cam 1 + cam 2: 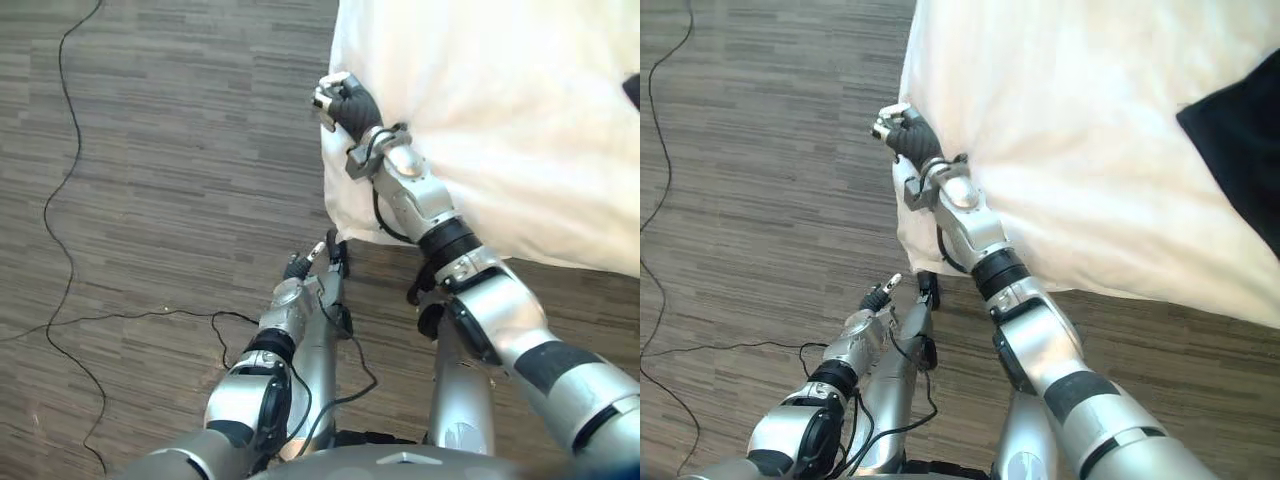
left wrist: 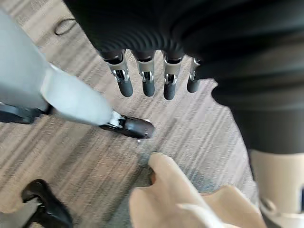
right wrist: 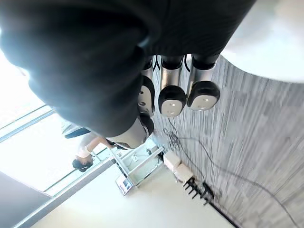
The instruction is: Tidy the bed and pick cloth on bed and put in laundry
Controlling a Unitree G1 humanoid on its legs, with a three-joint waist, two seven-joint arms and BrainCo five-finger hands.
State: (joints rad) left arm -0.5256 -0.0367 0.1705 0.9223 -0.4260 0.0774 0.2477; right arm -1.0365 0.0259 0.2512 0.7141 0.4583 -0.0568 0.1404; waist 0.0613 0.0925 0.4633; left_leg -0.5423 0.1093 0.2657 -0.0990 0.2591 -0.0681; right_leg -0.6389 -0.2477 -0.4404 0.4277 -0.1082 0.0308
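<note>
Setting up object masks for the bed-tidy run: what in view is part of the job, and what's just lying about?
Job:
white bed cover
dark cloth lying on the cover
right hand, fingers curled on the cover's edge
left hand, open, hanging low over the floor

Lying about:
wood floor
white box by the wall
</note>
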